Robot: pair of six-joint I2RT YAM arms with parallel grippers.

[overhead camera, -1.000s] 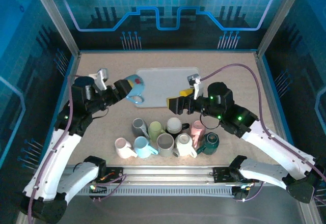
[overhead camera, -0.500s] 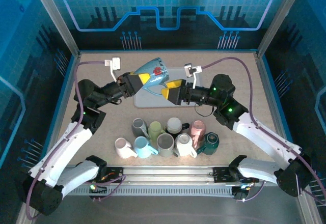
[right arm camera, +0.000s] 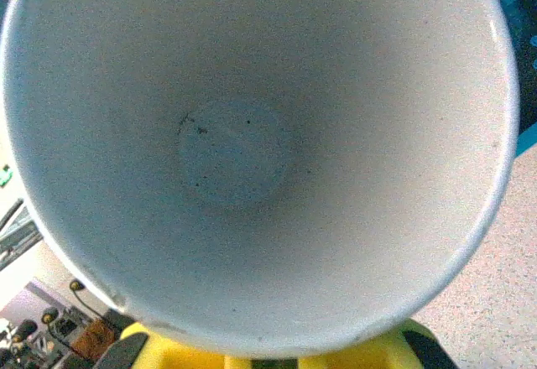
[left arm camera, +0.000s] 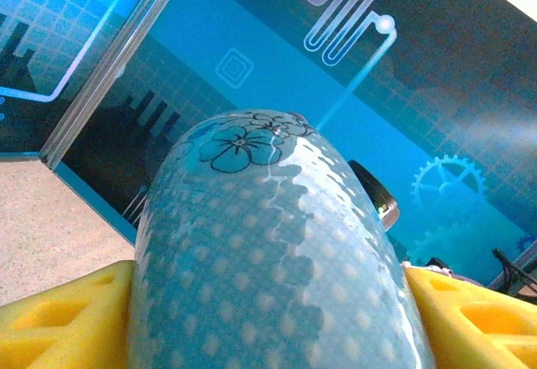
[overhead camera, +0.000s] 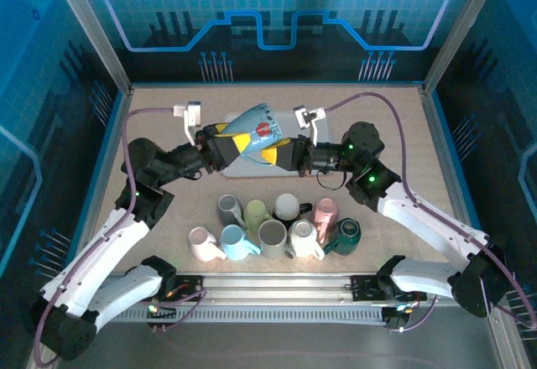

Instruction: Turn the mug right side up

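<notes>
A light blue mug (overhead camera: 256, 124) with white dots and a flower pattern hangs tilted in the air above the grey tray (overhead camera: 242, 168). My left gripper (overhead camera: 222, 147) is shut on its body from the left. In the left wrist view its yellow fingers (left arm camera: 59, 319) flank the mug (left arm camera: 260, 218). My right gripper (overhead camera: 289, 153) meets the mug from the right and is shut on its rim. The right wrist view looks straight into the white inside of the mug (right arm camera: 243, 151), with the yellow fingers (right arm camera: 168, 348) at the rim's lower edge.
Several mugs (overhead camera: 273, 226) in grey, green, white, pink, blue and dark teal stand or lie in a cluster at the table's front, below both grippers. Enclosure posts and blue walls ring the table.
My left gripper has lifted the mug higher and carried it right. My right gripper has moved in from the right and shut on the rim.
</notes>
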